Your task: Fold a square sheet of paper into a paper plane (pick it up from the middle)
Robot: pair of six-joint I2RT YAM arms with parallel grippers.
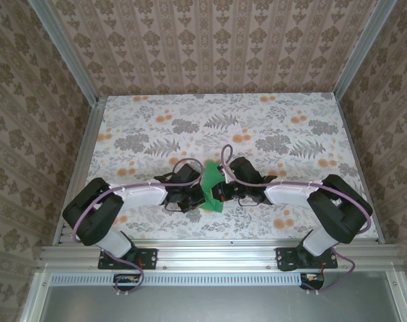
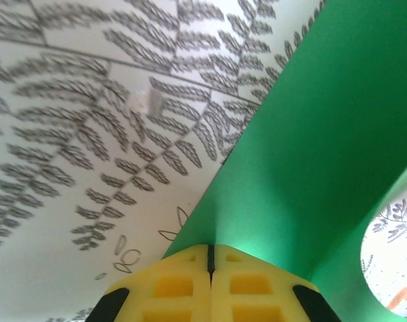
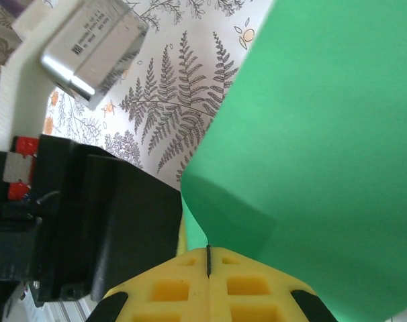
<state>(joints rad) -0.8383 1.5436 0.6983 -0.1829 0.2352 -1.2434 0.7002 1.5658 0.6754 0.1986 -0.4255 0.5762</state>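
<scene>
The square sheet of paper (image 1: 212, 185) is pinched by both shut jaws, the left gripper (image 2: 209, 258) and the right gripper (image 3: 208, 258) each nipping one side, probably to steady it for creasing. It curls above the middle of the worktop. The wrist views reveal the closed pads; the top view shows the arms meeting.

Left pincer (image 2: 209, 258) pressed closed, right pincer (image 3: 208, 258) pressed closed, wrists nearly meeting

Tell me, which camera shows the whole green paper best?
The top camera. There the green paper shows nearly whole, a small bent shape with its edges in sight. The wrist cameras sit too close: its green runs off the picture, pinched by the left gripper in one and the right gripper in the other.
</scene>
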